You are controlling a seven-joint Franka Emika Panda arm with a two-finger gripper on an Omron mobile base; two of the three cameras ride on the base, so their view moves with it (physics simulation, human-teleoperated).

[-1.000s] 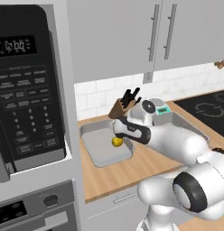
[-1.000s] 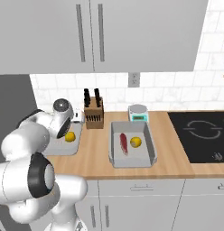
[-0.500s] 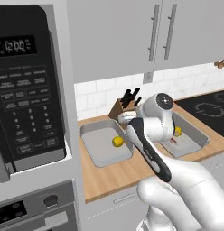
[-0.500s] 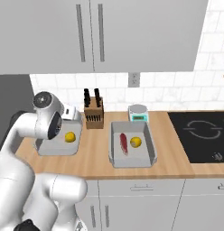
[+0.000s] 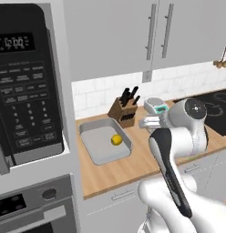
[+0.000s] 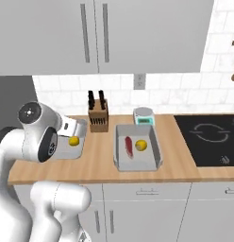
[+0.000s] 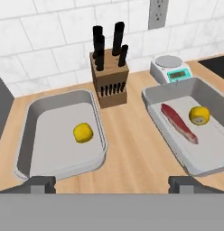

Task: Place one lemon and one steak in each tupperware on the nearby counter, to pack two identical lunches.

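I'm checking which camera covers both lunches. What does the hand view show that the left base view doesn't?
Hand view: the right tupperware holding a steak and a lemon. Left base view: the microwave and the upper cabinets. Both: the left tupperware with its single lemon, the knife block, the scale and the counter.

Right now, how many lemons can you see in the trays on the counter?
2. One lemon lies alone in the left tupperware. The other lemon lies in the right tupperware, beside the steak. None seems hidden.
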